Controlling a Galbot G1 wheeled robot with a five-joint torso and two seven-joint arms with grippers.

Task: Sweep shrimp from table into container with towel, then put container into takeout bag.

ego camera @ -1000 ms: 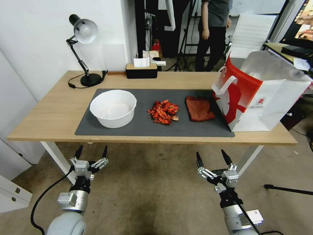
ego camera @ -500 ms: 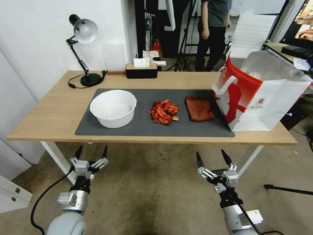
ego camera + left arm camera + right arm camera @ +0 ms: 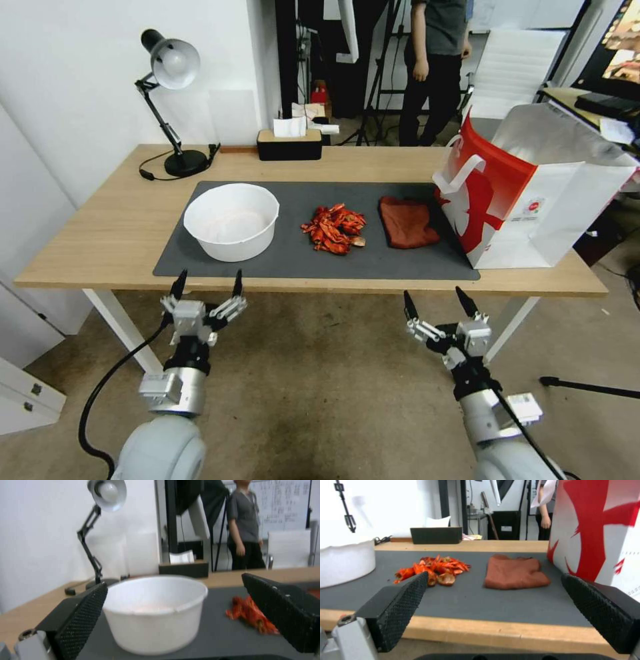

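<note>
A pile of red-orange shrimp [image 3: 335, 229] [image 3: 435, 568] [image 3: 251, 613] lies mid-mat on the wooden table [image 3: 113, 227]. Left of it stands the white round container [image 3: 231, 221] [image 3: 155, 612]; right of it lies a folded rust-red towel [image 3: 407, 223] [image 3: 515, 572]. The white and red takeout bag [image 3: 527, 200] [image 3: 603, 530] stands open at the table's right end. My left gripper [image 3: 207, 283] is open at the table's front edge, below the container. My right gripper [image 3: 437, 300] is open just before the front edge, below the towel.
A dark grey mat [image 3: 293, 260] covers the table's middle. A black desk lamp [image 3: 170, 100] and a black tissue box [image 3: 289, 141] stand along the back edge. A white table leg [image 3: 120, 327] is near the left arm. A person stands behind the table.
Both grippers have risen and moved forward toward the table's front edge, the left one more. Both stay open. Nothing on the table has moved.
</note>
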